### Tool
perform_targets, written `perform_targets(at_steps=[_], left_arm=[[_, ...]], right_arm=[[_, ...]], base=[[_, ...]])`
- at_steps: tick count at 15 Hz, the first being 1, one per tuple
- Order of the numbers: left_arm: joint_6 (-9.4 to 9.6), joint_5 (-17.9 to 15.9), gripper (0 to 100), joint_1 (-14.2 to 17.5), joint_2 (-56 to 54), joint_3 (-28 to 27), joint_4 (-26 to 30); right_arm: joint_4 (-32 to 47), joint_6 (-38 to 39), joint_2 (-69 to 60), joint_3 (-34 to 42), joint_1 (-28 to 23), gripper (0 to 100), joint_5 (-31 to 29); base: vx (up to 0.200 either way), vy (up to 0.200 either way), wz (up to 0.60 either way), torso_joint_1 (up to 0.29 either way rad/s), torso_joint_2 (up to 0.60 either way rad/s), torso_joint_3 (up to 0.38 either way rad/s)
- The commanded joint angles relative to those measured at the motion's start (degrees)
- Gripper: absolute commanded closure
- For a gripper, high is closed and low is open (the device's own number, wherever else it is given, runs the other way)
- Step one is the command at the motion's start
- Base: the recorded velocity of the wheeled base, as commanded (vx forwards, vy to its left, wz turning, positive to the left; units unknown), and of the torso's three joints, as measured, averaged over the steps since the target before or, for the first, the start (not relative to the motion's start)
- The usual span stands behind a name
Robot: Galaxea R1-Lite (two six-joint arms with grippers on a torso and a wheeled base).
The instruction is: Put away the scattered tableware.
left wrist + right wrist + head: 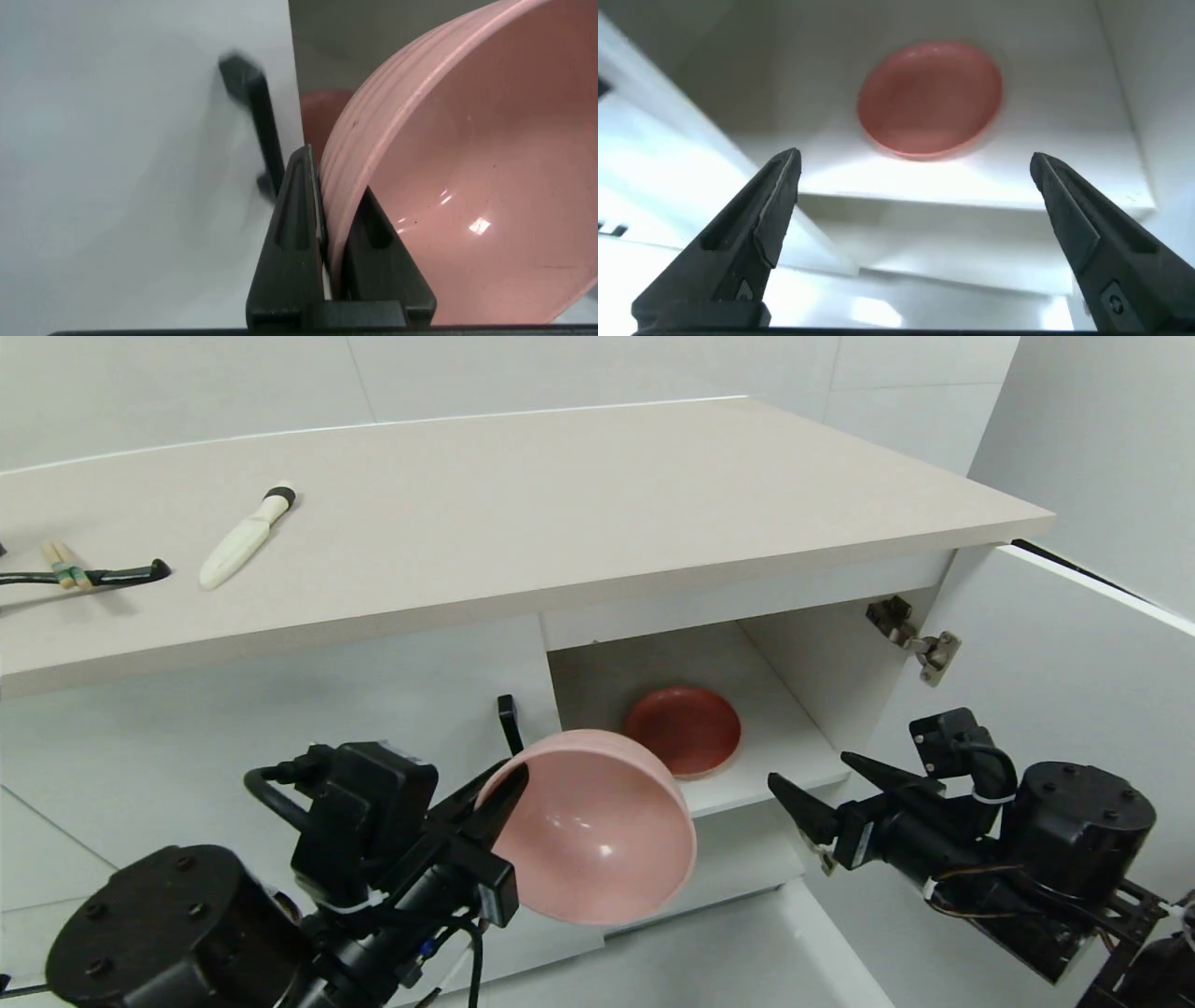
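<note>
**White cabinet [840,663] open, pink bowl [597,831] pinched at its rim**

Pale counter top [523,513] runs above the open compartment, whose door [1055,644] is swung wide on a metal hinge [920,639]. In front of the opening, the left gripper [499,784] holds the pink bowl by its rim. In the left wrist view, the rim passes straight between the two black fingers [299,205]. One lies against the ribbed outer wall and the other against the smooth inside, both pressed onto the rim with no gap showing. The rest of the bowl [467,168] stands out beyond the fingertips, tipped on its side with its hollow facing the head camera. A black door handle [257,112] sits just past the outer finger, on the closed door beside the opening.

The right gripper [812,773] hangs beside the bowl and apart from it, with its fingers [766,224] spread wide and nothing between them. A red plate [929,96] lies flat on the cabinet shelf [775,747], beyond those fingertips and, in the right wrist view, framed in the gap between them. It lies just behind the bowl's far edge in the head view.

Well apart from both sets of fingers, up on the counter, lie a cream utensil [245,537] with a black collar, a pair of chopsticks [63,565] and a black-handled tool [112,575].
</note>
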Motion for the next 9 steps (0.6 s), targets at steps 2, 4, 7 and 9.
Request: perform_targets(at_steps=[2,4,7,9], left_arm=[[1.25,3.84,100,-5.77,6.53,-6.78,-0.09],[2.39,3.84,100,-6.65,9.08,-7.66,-0.09],[4.68,4.10,100,-7.35,12.51,-9.85,-0.09],[4.68,4.72,100,-7.71,14.00,-11.17,-0.09]], right_arm=[[-0.08,0.28,-5.37,2.57,-1.71,0,-0.11],[-0.08,2.30,-7.21,3.45,-2.15,0,-0.19],[-0.08,2.74,-9.06,3.63,-2.15,0,-0.11],[-0.08,2.74,-9.15,3.63,-2.50,0,-0.11]], base=[[0.000,0.000,0.00,0.000,0.00,0.000],[0.000,0.000,0.00,0.000,0.00,0.000],[0.000,0.000,0.00,0.000,0.00,0.000],[0.000,0.000,0.00,0.000,0.00,0.000]])
